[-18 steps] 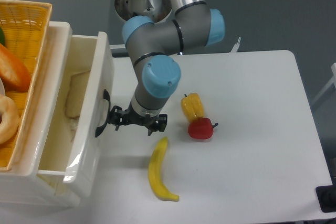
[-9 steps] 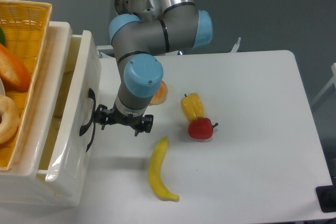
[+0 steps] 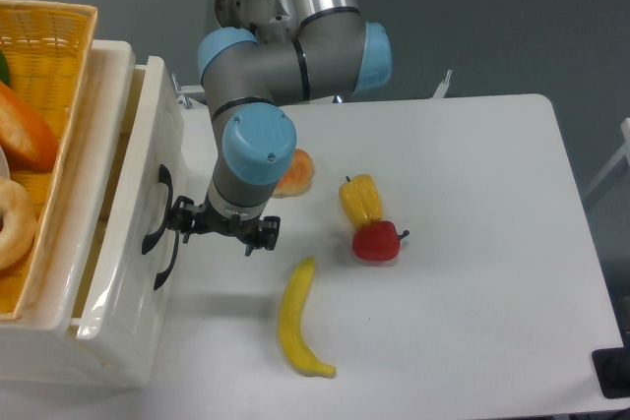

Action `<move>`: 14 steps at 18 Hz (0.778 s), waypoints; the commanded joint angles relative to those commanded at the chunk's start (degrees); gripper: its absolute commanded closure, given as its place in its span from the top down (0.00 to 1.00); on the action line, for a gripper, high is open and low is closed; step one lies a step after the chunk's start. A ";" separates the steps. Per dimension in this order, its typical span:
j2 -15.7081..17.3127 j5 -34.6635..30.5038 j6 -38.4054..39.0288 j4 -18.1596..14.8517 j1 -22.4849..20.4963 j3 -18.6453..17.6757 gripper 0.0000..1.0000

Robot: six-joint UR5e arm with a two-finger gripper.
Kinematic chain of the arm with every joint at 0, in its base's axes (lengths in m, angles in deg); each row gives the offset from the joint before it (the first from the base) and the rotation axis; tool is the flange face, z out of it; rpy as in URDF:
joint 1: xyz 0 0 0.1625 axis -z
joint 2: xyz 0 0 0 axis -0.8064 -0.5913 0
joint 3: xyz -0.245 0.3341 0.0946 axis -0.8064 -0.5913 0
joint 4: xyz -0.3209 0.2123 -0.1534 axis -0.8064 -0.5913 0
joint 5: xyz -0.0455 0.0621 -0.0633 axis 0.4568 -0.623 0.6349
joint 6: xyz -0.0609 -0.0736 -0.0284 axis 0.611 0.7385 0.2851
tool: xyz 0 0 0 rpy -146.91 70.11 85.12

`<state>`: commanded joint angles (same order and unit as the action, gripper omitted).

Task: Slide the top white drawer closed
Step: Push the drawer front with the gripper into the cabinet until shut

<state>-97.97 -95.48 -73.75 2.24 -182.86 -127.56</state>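
The top white drawer (image 3: 148, 194) juts only slightly from the cabinet at the table's left edge, and looks like stiff, glossy, light plastic that should slide under a flat push on its front panel rather than a pinch of its black arched handle (image 3: 157, 228) — slick, so contact could skid. The gripper (image 3: 187, 223) sits against that front; its jaws are spread. Beyond lie a banana (image 3: 298, 320), yellow pepper (image 3: 360, 200), red pepper (image 3: 377, 241) and bread roll (image 3: 295, 173) on the white table (image 3: 472, 243), a yellow wicker basket (image 3: 44, 95) atop the cabinet — grey wall behind.
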 joint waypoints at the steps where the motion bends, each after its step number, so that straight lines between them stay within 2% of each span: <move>1: 0.00 0.00 0.00 0.00 0.09 0.00 1.00; 14: 0.09 0.97 1.67 0.09 0.53 -0.35 1.00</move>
<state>-97.88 -94.52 -72.09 2.33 -182.33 -127.91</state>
